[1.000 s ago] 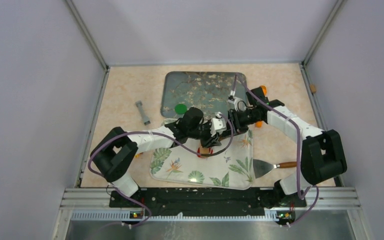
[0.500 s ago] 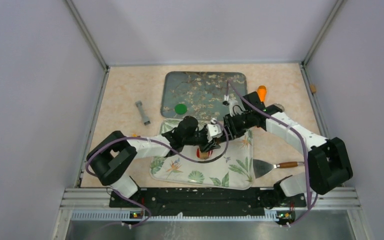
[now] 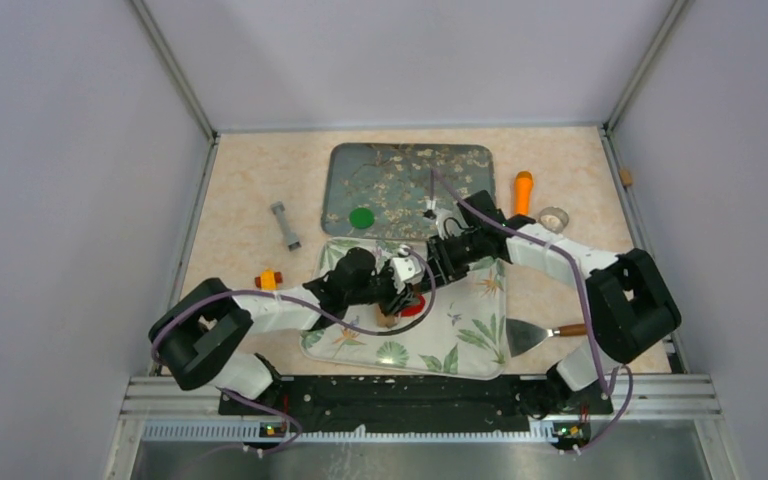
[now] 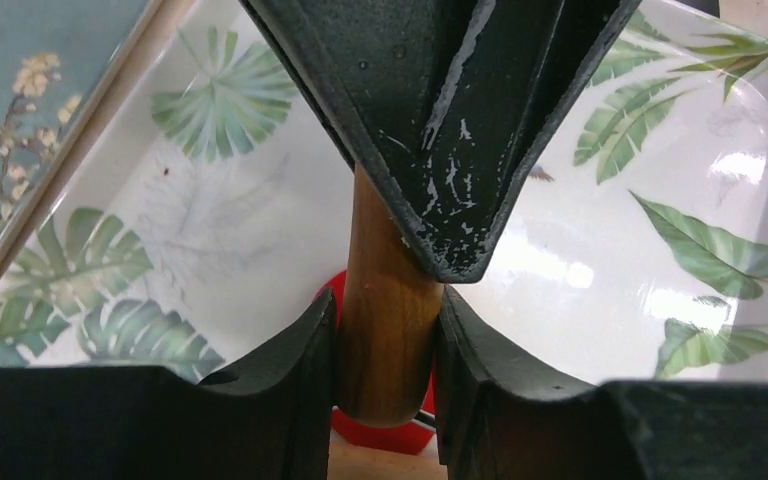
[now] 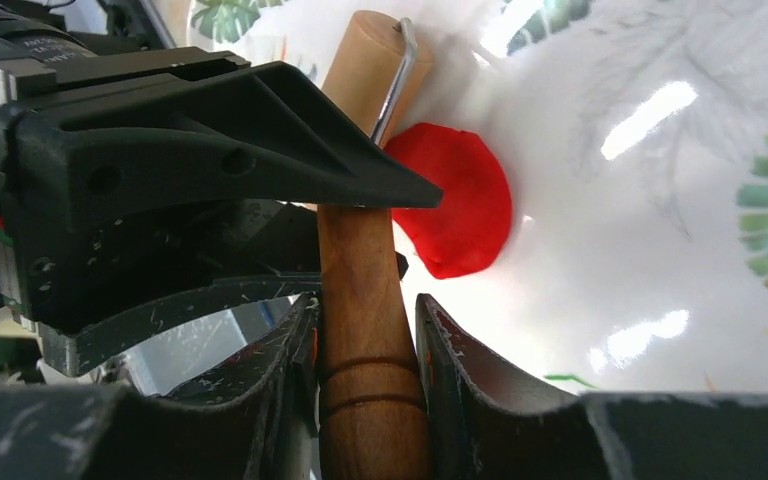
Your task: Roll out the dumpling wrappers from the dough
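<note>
A wooden rolling pin (image 5: 362, 300) is gripped by its handle with both grippers. My right gripper (image 5: 365, 345) is shut on its grooved end, and my left gripper (image 4: 385, 335) is shut on the handle's end next to the roller. A flat red wrapper (image 5: 457, 210) lies on the white leaf-pattern tray (image 3: 480, 362), just under and beside the pin, and shows as a red patch (image 3: 417, 303) in the top view. Both grippers (image 3: 396, 288) (image 3: 438, 262) meet over this tray. A green wrapper (image 3: 361, 217) lies on the blue blossom tray (image 3: 410, 165) behind.
A grey tool (image 3: 284, 225) lies at the left, with a small orange piece (image 3: 268, 281) nearer. To the back right are an orange-handled tool (image 3: 523, 190) and a small round cup (image 3: 553, 216). A metal spatula (image 3: 535, 334) rests by the leaf tray's right edge.
Both arms moved toward the near left with the rolling pin, over the leaf tray and the red wrapper. The orange tool and cup are now uncovered.
</note>
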